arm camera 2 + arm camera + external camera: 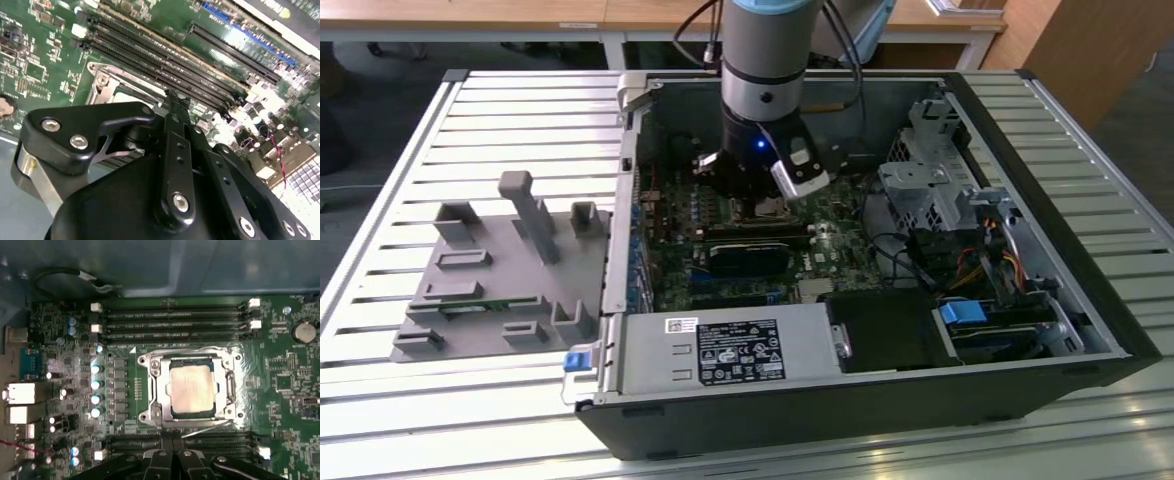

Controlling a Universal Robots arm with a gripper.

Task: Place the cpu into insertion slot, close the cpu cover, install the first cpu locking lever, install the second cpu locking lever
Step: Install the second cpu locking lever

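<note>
Cpu (191, 388) already sits in the slot (226, 411), cover (156, 390) down. Gripper (172, 446), fingers clenched empty, hovers at its 6 o'clock; I'd guess levers need hooking.

Black gripper (172, 442) linkage cut off by first wrist view edge; in second wrist view it hides most of square silver cpu cover (107, 85).

Silver-grey arm (767, 60); trailing black cables; black gripper (175, 100) linkages studded with silver screws.
</note>
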